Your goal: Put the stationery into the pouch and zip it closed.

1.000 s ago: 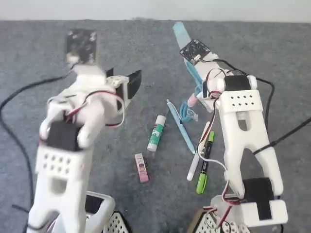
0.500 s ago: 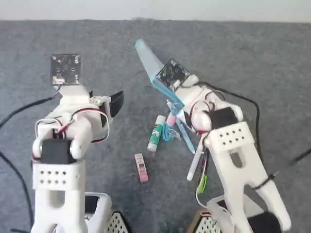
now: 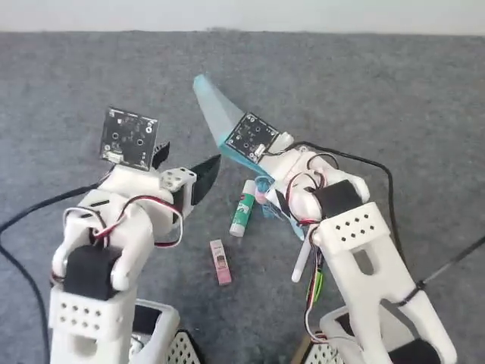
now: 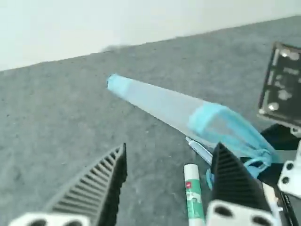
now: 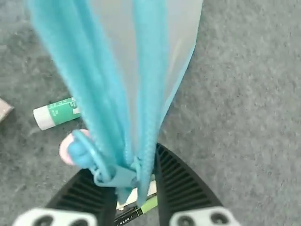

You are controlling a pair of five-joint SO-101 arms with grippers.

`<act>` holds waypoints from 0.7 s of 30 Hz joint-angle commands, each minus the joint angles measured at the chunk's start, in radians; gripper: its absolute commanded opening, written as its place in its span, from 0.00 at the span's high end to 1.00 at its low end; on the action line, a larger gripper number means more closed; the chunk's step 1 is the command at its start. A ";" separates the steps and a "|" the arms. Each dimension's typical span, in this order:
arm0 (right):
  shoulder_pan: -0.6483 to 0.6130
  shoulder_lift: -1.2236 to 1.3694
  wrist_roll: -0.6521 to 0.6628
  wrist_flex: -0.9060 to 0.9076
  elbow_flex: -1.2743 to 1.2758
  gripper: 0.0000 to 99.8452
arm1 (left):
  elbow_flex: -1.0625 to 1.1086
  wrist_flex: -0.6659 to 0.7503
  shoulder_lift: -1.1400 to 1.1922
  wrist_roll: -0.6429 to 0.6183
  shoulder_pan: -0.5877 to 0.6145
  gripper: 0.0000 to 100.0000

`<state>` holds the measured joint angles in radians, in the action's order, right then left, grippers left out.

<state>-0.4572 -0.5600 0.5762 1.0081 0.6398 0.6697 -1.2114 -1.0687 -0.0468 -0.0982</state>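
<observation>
Pouch (image 3: 214, 108): translucent pale blue with a blue zip; I see it lifted off the carpet (image 3: 394, 98) and held by one end, its free end slanting up and away from the arms.
Zip: the slider end sits at the right arm's fingers, with a blue zip pull (image 5: 83, 151) hanging beside it. I cannot tell whether the zip is open or closed.
Right gripper (image 5: 134, 162): jaws drawn in narrow and clamped on the zip end of the pouch, one ribbed finger on each side of the fabric.
Left gripper (image 4: 170, 151): jaws spread wide, nothing between them and nothing touched. It hangs above the carpet, just beside the raised pouch, whose body crosses beyond the gap as I see it from the left wrist.
Glue stick (image 3: 242, 207): white and green, flat on the carpet between the two arms, below the held end of the pouch and apart from both grippers.
Eraser (image 3: 220, 262): pink, flat on the carpet, near the glue stick on the side toward the arm bases.
Pens: a white pen (image 3: 302, 262) and a green marker (image 3: 315, 285) lie side by side on the carpet, partly covered by the right arm.
</observation>
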 commanded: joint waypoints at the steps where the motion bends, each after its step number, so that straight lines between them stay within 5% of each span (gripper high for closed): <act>1: -0.031 -0.050 0.020 -0.010 -0.005 0.99 | -0.045 0.066 0.091 0.014 -0.012 0.72; 13: -0.077 -0.051 0.055 -0.012 0.026 0.99 | -0.002 0.109 0.118 0.021 -0.006 0.72; 21: -0.091 -0.061 0.120 0.047 0.008 0.99 | 0.203 0.321 0.120 0.046 0.095 0.74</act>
<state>-0.5217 -0.5616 0.6590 1.0157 0.6674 0.8201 -0.9996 -0.9643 -0.0238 -0.0644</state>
